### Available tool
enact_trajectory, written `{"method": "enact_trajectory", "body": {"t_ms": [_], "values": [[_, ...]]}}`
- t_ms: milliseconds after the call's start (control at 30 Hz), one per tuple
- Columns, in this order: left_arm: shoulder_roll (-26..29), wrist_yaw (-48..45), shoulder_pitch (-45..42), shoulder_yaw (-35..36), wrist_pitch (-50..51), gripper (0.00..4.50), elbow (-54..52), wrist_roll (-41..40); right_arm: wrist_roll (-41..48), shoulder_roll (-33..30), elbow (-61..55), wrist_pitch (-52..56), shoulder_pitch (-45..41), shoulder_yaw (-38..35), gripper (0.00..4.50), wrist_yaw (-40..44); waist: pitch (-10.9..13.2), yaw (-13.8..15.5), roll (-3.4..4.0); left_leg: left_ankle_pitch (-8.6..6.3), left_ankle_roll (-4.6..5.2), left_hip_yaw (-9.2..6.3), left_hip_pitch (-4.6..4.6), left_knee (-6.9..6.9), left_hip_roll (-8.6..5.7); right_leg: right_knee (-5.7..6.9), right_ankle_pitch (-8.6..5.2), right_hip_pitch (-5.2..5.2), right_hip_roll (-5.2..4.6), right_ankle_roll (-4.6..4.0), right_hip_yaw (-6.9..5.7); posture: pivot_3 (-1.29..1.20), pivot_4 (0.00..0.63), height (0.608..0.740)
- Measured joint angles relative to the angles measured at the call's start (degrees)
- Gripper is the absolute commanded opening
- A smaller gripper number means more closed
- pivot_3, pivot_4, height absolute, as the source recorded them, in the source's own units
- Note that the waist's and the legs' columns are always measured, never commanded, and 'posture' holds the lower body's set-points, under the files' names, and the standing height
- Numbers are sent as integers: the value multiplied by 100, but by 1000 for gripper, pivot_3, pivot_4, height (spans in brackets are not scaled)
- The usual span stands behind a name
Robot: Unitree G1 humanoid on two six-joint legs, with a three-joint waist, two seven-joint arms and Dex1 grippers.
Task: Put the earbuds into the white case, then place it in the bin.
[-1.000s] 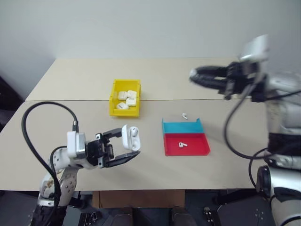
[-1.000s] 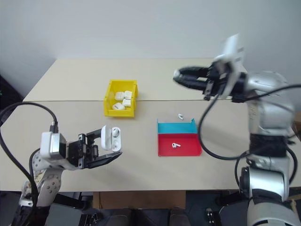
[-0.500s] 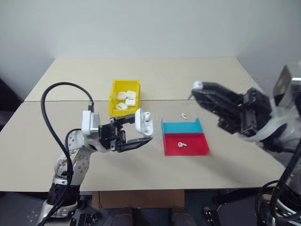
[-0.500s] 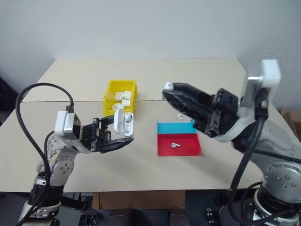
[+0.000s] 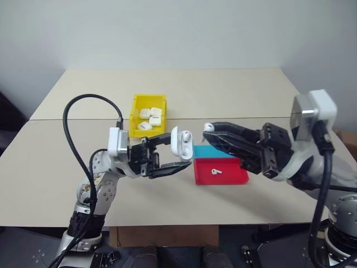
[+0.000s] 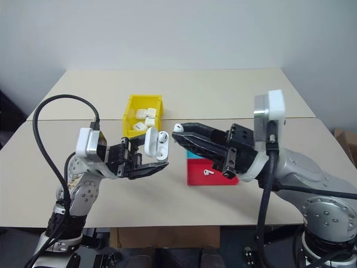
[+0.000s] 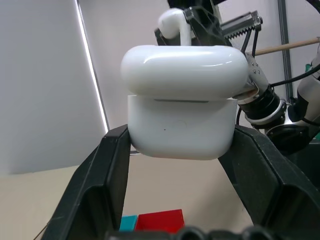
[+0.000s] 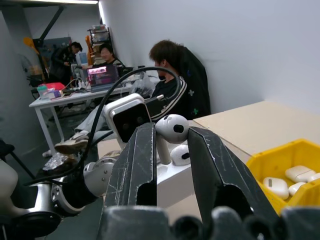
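Observation:
My left gripper is shut on the white case and holds it above the table with its lid hinged up. One earbud sits in the case. My right gripper reaches in from the right, level with the case and a short gap away. It is shut on a second earbud, pinched by the head between the fingertips. A third earbud lies in the red tray. The yellow bin stands behind the left gripper on the table.
Several white cases lie in the bin. A blue tray, partly hidden by the right gripper, adjoins the red one's far side. A black cable loops over the left arm. People sit at desks beyond the table.
My right gripper has swung in from the far right toward the case, carrying the earbud. My left gripper has brought the case to the right and a little up.

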Motion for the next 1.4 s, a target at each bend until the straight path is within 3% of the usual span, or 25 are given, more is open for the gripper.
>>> {"method": "enact_trajectory", "body": {"t_ms": [733, 1400], "values": [[-154, 161, 0, -110, 74, 2754, -53, 11, -439, 52, 110, -309, 27, 636, 1062, 354, 0, 4, 0, 0, 0, -1, 0, 0, 0, -2, 0, 0, 0, 0, -1, 0, 150, 740], [-279, 162, 3, -139, 64, 2754, -52, 129, -1037, 94, 137, -578, 143, 728, 1062, 888, 0, 6, 0, 0, 0, -2, 0, 0, 0, -2, 0, 0, 0, 0, -2, 0, 150, 740]]}}
